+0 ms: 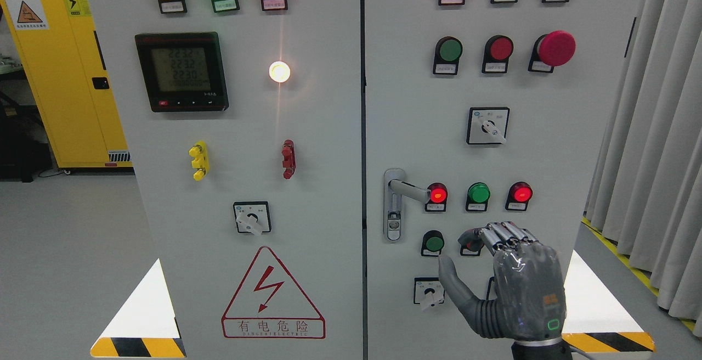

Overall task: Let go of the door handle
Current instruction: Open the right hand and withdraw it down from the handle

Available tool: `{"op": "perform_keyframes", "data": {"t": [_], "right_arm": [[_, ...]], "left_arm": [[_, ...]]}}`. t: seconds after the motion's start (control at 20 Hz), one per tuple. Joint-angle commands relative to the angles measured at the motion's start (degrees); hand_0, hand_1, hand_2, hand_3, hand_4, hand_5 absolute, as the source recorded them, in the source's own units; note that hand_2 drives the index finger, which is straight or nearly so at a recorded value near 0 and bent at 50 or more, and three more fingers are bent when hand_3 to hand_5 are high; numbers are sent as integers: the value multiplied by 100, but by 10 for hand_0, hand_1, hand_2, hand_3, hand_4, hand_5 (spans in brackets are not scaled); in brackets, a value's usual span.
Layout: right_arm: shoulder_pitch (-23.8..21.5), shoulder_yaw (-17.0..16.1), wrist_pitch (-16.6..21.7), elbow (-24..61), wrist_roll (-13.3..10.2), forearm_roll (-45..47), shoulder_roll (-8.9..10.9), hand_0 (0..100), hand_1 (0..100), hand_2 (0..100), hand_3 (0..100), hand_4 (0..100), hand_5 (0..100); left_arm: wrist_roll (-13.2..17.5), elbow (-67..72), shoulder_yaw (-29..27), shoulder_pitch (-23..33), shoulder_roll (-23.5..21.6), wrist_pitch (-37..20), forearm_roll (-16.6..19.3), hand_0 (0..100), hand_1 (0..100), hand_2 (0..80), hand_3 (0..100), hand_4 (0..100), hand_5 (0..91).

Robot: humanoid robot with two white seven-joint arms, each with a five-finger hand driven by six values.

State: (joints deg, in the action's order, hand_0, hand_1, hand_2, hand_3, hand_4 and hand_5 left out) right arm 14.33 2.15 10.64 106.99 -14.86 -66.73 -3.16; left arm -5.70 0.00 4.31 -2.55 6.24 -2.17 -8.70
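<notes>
Nearest was the right hand [513, 288], its fingers [496, 235] curled loosely and thumb spread, holding nothing. Up and left of the fingertips, clearly apart, stood the door handle [408, 187]. Release seemed done; next, I judged, the arm should simply withdraw.

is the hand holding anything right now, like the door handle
Nothing is held. The right hand hangs in front of the panel with its fingers loosely bent and empty, below and to the right of the door handle, clear of it.
</notes>
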Motion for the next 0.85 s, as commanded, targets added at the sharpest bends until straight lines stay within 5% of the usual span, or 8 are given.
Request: {"op": "perform_keyframes", "data": {"t": [0.0, 0.8], "right_arm": [[-45, -426, 26, 147, -8, 169, 87, 581, 407, 0, 0, 0, 0], [-45, -329, 35, 200, 1, 178, 35, 588, 326, 0, 0, 0, 0]], "left_arm": [[-1, -70, 0, 0, 0, -2, 0, 120, 556, 0, 0, 0, 0], [-1, -70, 0, 0, 0, -2, 0, 120, 556, 0, 0, 0, 0]]}}
